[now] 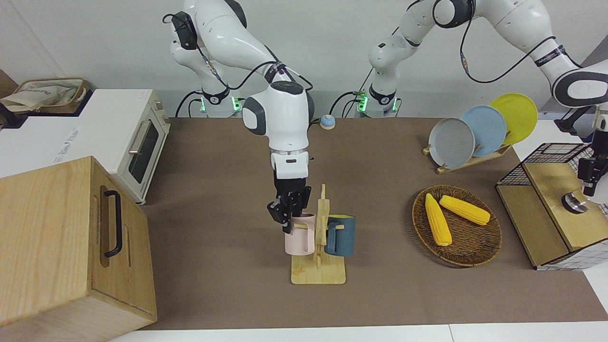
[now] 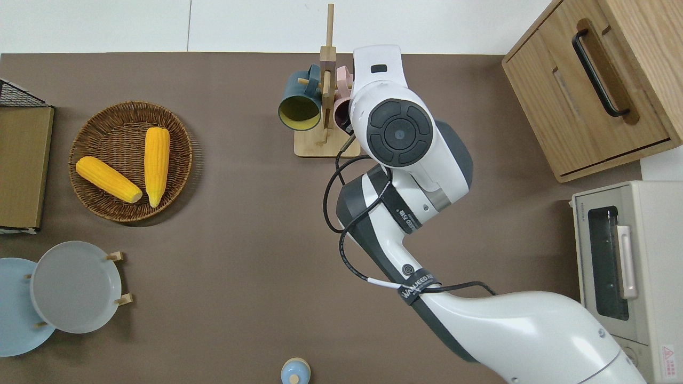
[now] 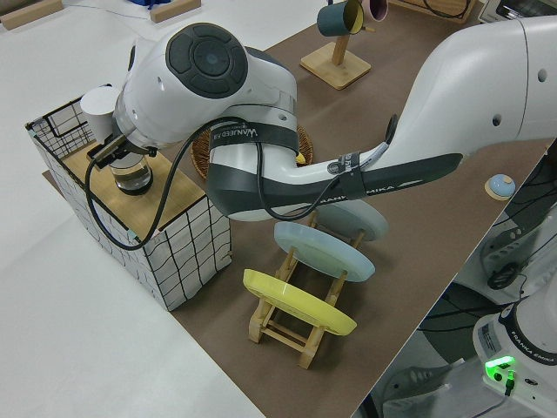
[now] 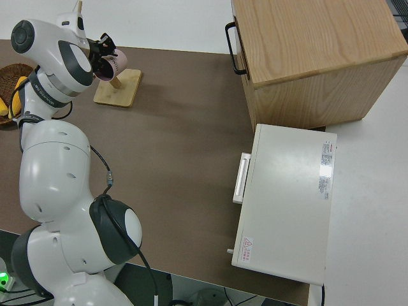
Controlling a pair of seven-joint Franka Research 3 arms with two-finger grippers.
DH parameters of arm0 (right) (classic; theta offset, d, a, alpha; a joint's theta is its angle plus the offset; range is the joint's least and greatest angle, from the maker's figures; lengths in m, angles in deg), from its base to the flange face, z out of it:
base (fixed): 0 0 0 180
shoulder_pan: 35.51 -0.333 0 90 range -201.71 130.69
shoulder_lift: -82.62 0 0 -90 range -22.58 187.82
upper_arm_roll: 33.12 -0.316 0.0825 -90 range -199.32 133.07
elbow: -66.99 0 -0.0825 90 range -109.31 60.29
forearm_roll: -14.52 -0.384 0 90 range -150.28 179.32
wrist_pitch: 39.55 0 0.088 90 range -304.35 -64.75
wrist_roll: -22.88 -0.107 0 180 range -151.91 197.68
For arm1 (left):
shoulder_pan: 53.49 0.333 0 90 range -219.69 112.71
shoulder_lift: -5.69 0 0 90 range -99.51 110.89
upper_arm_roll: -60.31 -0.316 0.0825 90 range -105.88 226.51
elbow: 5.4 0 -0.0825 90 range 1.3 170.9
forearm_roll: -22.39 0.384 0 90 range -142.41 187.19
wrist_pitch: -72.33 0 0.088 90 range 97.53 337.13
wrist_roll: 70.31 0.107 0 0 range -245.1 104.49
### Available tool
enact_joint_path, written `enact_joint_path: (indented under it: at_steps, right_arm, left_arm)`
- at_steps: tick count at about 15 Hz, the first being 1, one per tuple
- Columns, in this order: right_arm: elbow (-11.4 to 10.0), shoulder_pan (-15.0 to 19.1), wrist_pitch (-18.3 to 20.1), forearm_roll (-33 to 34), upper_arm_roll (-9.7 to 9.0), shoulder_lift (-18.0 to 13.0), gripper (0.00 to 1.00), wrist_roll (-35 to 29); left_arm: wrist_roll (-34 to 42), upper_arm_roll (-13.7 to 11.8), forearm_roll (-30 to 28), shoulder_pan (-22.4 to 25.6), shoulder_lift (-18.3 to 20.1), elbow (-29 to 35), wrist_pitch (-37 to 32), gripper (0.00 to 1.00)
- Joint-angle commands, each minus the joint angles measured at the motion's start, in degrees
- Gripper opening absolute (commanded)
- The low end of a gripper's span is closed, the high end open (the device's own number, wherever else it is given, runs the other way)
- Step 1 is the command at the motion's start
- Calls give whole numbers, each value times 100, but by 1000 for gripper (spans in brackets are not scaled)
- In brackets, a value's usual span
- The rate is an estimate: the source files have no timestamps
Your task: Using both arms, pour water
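A pink mug point(image 1: 299, 240) and a dark blue mug point(image 1: 341, 235) hang on a wooden mug rack point(image 1: 318, 274) mid-table. My right gripper point(image 1: 290, 221) reaches down onto the pink mug point(image 4: 116, 62), open, with its fingers astride the rim on the side toward the right arm's end. My left gripper point(image 1: 589, 186) grips a small glass pot with a metal lid point(image 1: 573, 202) that stands on the wooden top of a wire box point(image 1: 551, 156). In the left side view, the left gripper point(image 3: 113, 155) is closed on the pot point(image 3: 132, 176). No water shows.
A wicker basket point(image 1: 420, 213) with two corn cobs lies between the rack and the wire box. A plate stand point(image 1: 475, 130) holds three plates. A wooden cabinet point(image 1: 71, 247) and a toaster oven point(image 1: 137, 142) stand at the right arm's end.
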Motion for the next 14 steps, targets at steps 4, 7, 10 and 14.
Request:
enact_joint_path:
  at_steps: [4, 7, 10, 14]
  right_arm:
    - [87, -78, -64, -61, 45, 109, 324, -159]
    - [35, -166, -99, -52, 98, 92, 320, -238]
    - [-290, -140, -494, -70, 142, -5, 318, -369]
    - [-396, -140, -565, -79, 168, -40, 230, -475]
  left_arm:
    - [64, -17, -125, -27, 11, 26, 123, 0]
    - [55, -17, -125, -27, 28, 35, 114, 0]
    - [55, -17, -125, -27, 28, 26, 114, 0]
    - [55, -17, -125, -27, 28, 26, 105, 0]
